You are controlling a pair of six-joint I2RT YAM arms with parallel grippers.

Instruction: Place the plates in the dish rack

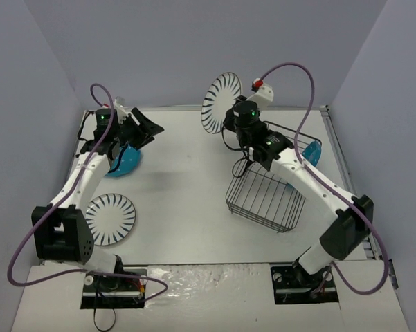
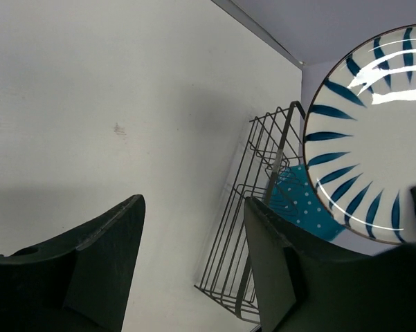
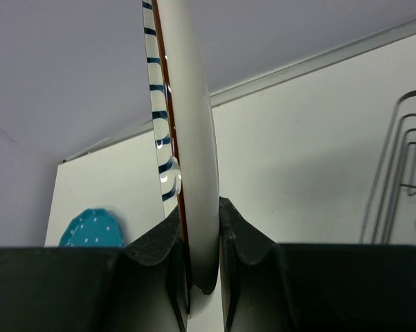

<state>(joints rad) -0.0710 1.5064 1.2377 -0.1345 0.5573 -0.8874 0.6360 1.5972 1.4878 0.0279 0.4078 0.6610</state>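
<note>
My right gripper (image 1: 230,119) is shut on the lower rim of a white striped plate (image 1: 221,102), which it holds upright in the air near the back wall. In the right wrist view that plate (image 3: 190,138) is edge-on, pinched between the pads at my right gripper (image 3: 199,228). To the right of the held plate the black wire dish rack (image 1: 266,188) lies tilted, with a teal dotted plate (image 1: 310,158) in its far end. My left gripper (image 1: 151,129) hangs open and empty above a second teal plate (image 1: 122,163). Another striped plate (image 1: 109,219) lies flat at the front left.
From the left wrist, the open gripper (image 2: 195,204) faces the rack (image 2: 259,207), the teal plate (image 2: 301,200) in it and the held striped plate (image 2: 370,138). Grey walls close the table on three sides. The purple cable (image 1: 291,69) arches over the right arm.
</note>
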